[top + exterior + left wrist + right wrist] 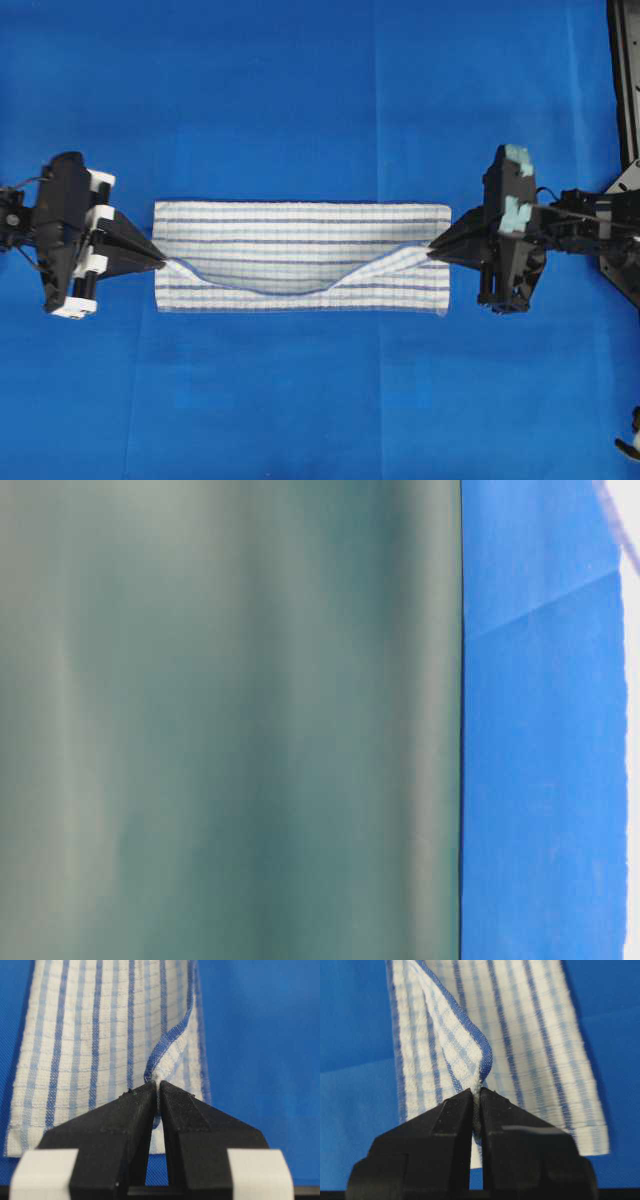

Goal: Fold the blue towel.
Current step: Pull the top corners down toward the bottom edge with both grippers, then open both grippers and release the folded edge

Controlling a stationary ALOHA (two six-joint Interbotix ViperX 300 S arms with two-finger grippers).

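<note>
In the overhead view the blue towel [300,240] lies folded across the middle of the blue table covering [300,80], with the left gripper [160,262] pinching its edge at centre left and the right gripper [432,246] pinching it at centre right, the held edge sagging between them. The left wrist view shows the left gripper [158,1085] clamped tight on a raised fold of towel [90,1035] at frame centre. The right wrist view shows the right gripper [476,1092] likewise closed on a bunched edge of towel [530,1035].

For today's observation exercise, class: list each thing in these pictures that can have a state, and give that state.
blue towel: lying flat, near long edge lifted at both ends, sagging in the middle.
left gripper: shut on the towel's left end, fingers pinching the edge.
right gripper: shut on the towel's right end.
</note>
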